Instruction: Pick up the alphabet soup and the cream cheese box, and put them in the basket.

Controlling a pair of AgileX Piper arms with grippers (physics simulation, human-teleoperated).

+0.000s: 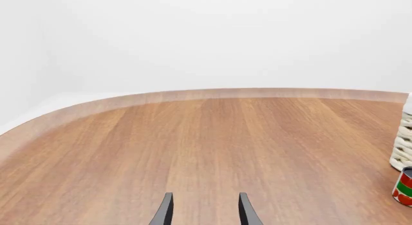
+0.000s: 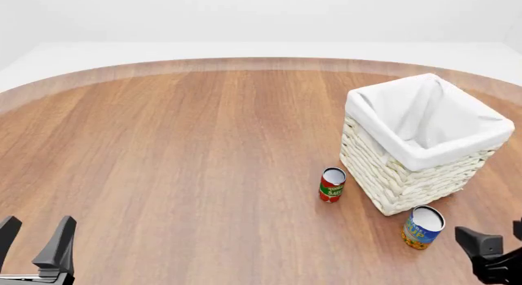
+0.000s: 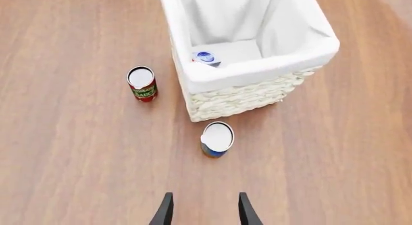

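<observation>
The alphabet soup (image 3: 217,139) (image 2: 422,227), a short can with a blue and orange label and white top, stands upright on the table just in front of the basket (image 3: 257,69) (image 2: 392,181). Inside the basket, by its near wall, lies the cream cheese box (image 3: 206,57); the front view does not show it. My right gripper (image 3: 204,210) (image 2: 492,231) is open and empty, a short way back from the soup can. Far off at the table's near left, my left gripper (image 1: 204,213) (image 2: 39,222) is open and empty over bare wood.
A slimmer red-and-green can (image 2: 332,185) (image 3: 142,83) (image 1: 404,186) stands upright left of the basket's near corner. The basket's woven wall (image 1: 403,145) shows at the edge of the left wrist view. The round wooden table (image 2: 180,144) spreads wide to the left.
</observation>
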